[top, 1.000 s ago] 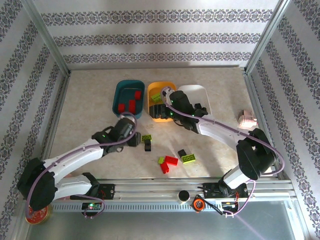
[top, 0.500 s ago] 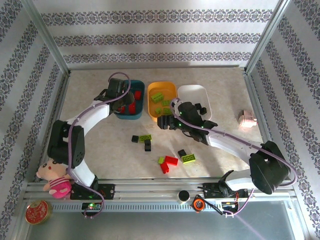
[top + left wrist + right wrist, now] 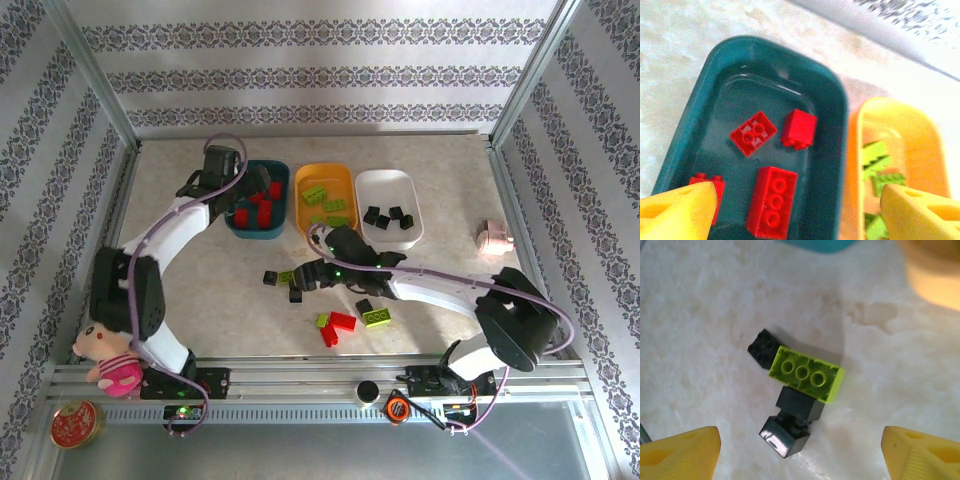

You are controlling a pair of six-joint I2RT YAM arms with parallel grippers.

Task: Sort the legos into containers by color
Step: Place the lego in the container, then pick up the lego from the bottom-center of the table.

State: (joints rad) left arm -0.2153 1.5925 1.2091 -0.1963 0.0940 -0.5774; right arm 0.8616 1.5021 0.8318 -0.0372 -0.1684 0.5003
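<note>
**Red, lime and black partly sorted — both grippers wide and empty**

Red bricks [image 3: 771, 200] lie in the dark teal tray [image 3: 835, 150]; your left wrist view shows four of them, none stacked. Just beside it stands the orange-yellow tray [image 3: 910, 135] with lime bricks [image 3: 880, 165] inside. In the top view the white tray [image 3: 385, 177] next along holds black bricks [image 3: 388, 217]. The three trays form one close row.

On the table [image 3: 230, 310] in front of the trays you have two loose groups. One is a lime brick [image 3: 807, 374] with three round hollows facing up. A small black brick [image 3: 762, 347] touches one of its ends, and another black piece [image 3: 790, 425] lies against its long side. The second group [image 3: 345, 320] — red, lime and black mixed — lies nearer the arm bases.

Your left gripper [image 3: 797, 197] hovers over the teal tray, fingers spread wide with nothing held between them. Your right gripper [image 3: 800, 440] hangs above the lime-and-black group, also spread wide and empty, its fingers clear of the bricks.

At the table's near left edge sits a doll [image 3: 108, 355], with a red tin [image 3: 75, 425] just below it.
</note>
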